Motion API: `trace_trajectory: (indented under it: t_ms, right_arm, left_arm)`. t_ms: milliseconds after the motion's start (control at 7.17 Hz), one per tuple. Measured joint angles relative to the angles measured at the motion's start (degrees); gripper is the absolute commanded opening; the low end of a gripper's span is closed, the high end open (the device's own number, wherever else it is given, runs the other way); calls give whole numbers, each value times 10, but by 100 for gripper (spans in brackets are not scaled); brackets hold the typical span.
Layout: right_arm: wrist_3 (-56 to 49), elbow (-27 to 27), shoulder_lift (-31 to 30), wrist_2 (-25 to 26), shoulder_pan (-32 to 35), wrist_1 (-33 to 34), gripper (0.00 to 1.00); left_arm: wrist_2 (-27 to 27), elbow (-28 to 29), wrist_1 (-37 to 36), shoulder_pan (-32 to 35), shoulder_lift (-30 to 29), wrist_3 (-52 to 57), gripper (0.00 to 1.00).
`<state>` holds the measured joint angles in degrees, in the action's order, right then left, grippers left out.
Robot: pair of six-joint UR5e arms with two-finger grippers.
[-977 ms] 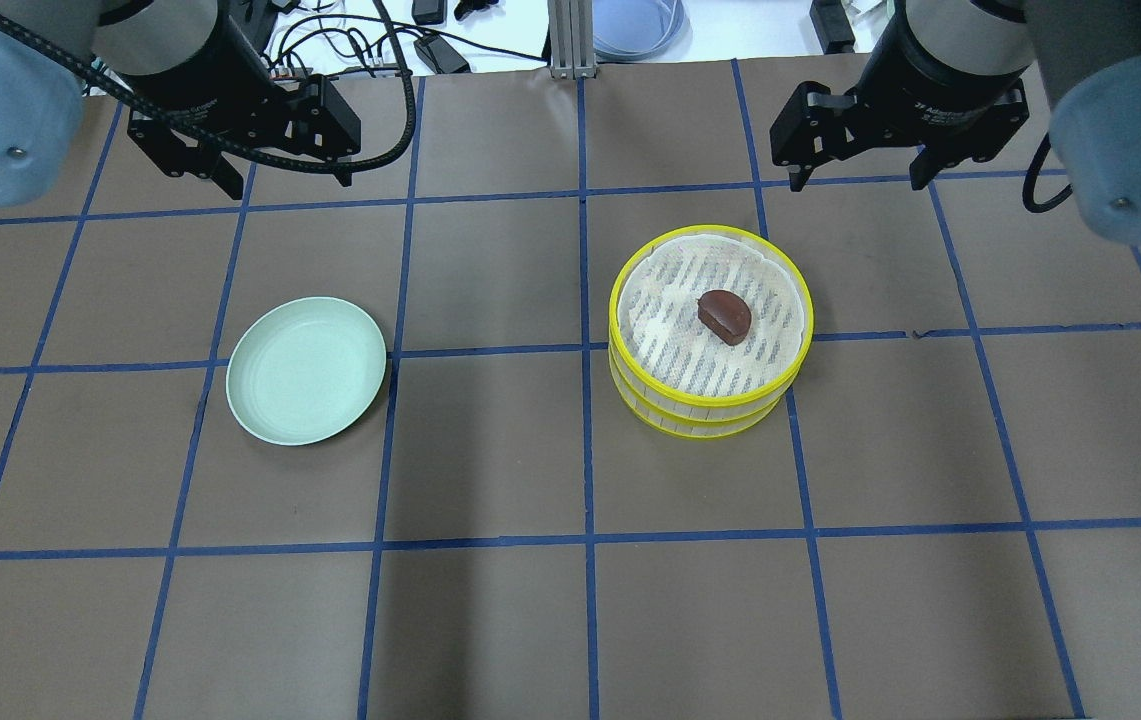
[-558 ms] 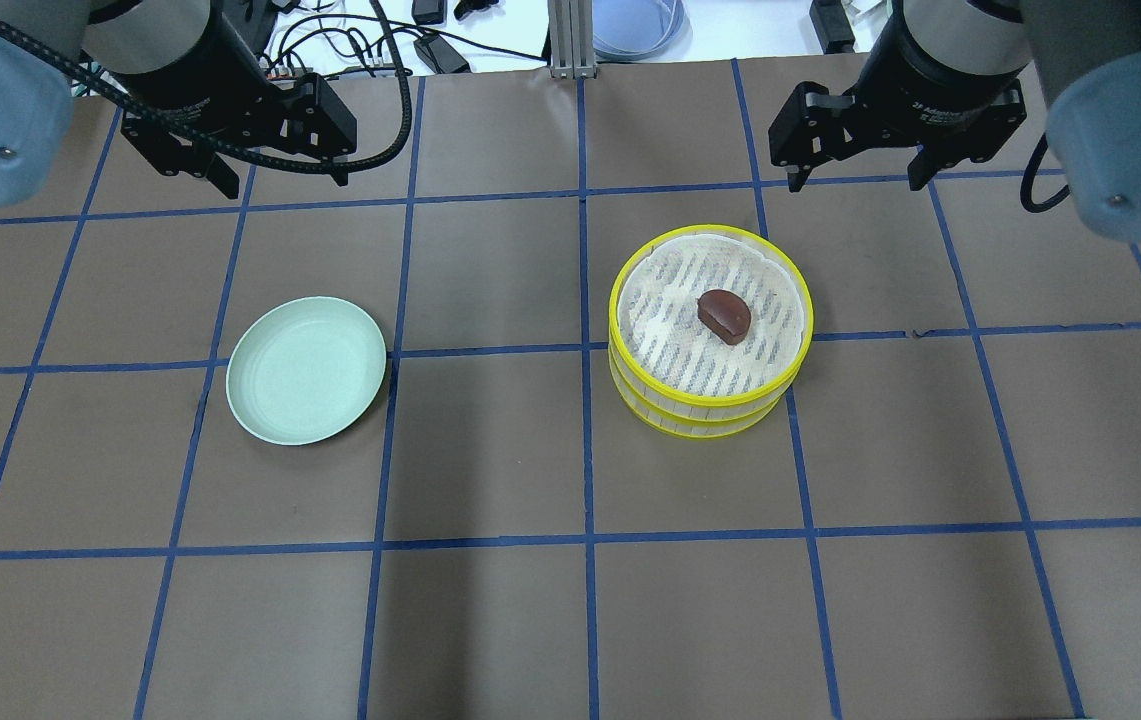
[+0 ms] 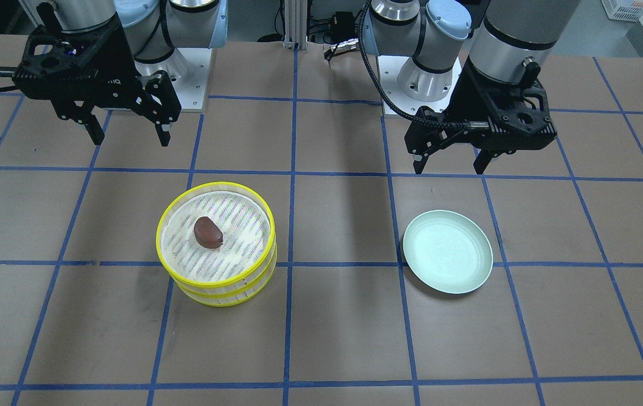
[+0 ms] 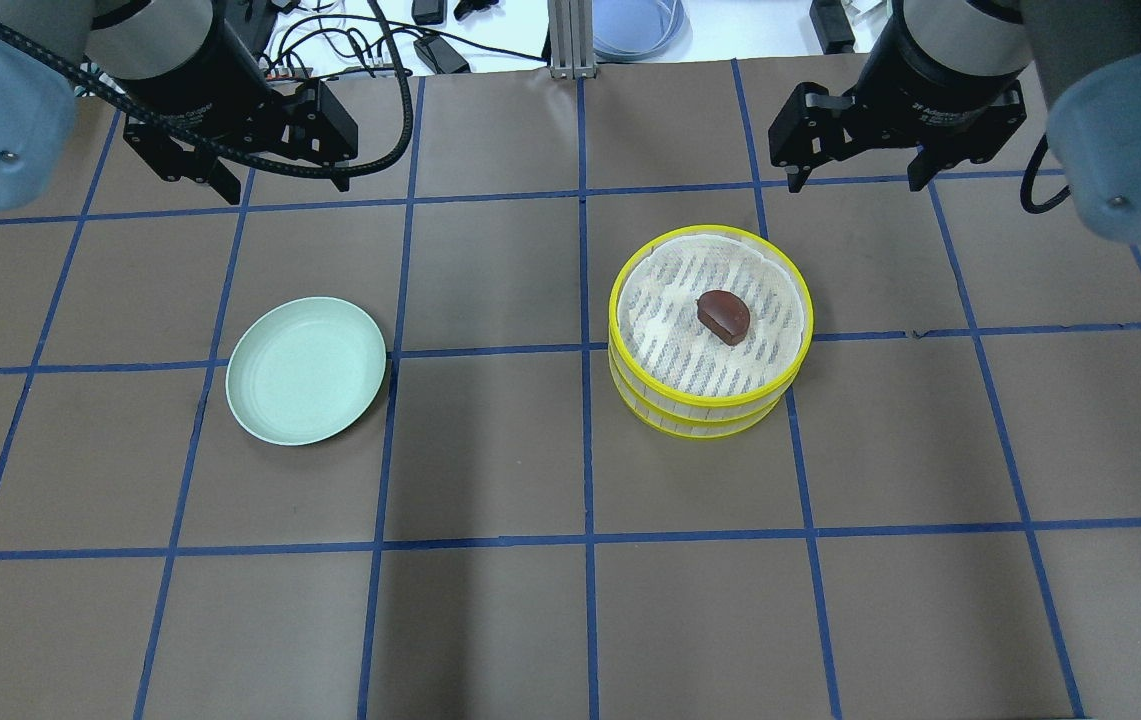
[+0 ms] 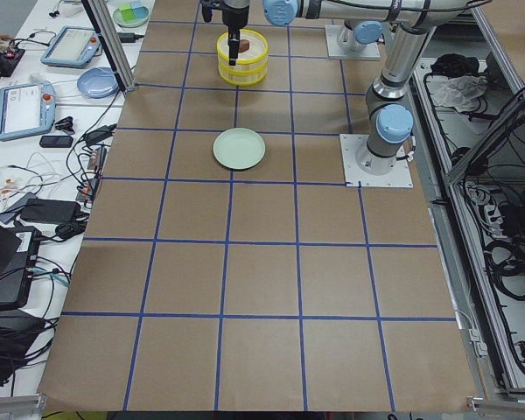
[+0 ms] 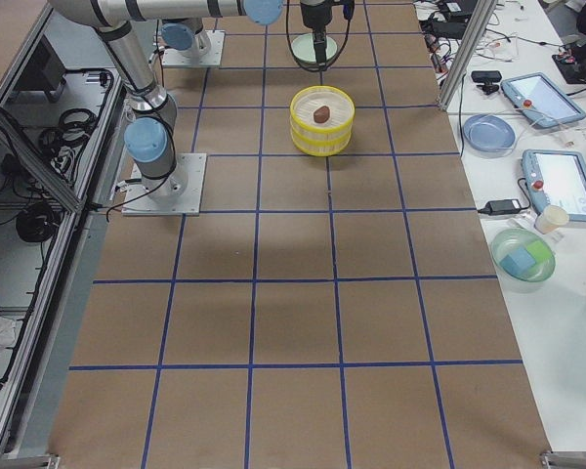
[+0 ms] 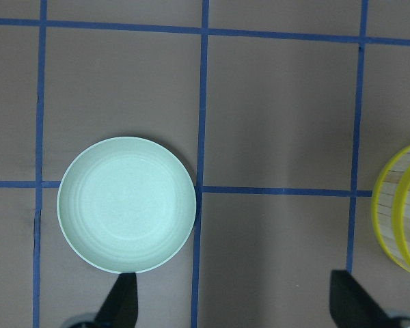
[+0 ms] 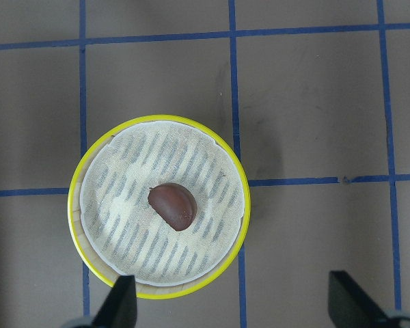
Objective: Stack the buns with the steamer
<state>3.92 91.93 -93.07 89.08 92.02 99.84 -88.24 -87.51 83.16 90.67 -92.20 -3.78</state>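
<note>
The steamer's two yellow-rimmed tiers stand stacked right of centre in the top view, left of centre in the front view. The dark reddish-brown bun lies on the top tier's slatted floor, also in the right wrist view. The cream-white bun is not visible in any view. My left gripper is open and empty, high above the table behind the plate. My right gripper is open and empty, high behind the steamer.
An empty pale green plate lies left of centre, also in the left wrist view. Brown paper with blue tape lines covers the table. Cables and devices lie beyond the far edge.
My left gripper has barely moved. The steamer, bun, plate and right gripper have not moved.
</note>
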Motion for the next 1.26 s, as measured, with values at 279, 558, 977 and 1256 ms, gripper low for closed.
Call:
trace_trajectory:
  t_ms: [279, 558, 977, 1256]
  right_arm:
    - [0, 0, 0, 0, 0, 0, 100]
    - [-1, 0, 0, 0, 0, 0, 100]
    - [-21, -1, -1, 0, -1, 0, 100]
    - [-29, -1, -1, 0, -1, -1, 100]
  left_arm:
    - [0, -1, 2, 1, -1, 0, 100]
    - [1, -1, 2, 2, 0, 0, 100]
    - [1, -5, 2, 6, 3, -3, 100]
    - [1, -8, 2, 8, 4, -4, 100]
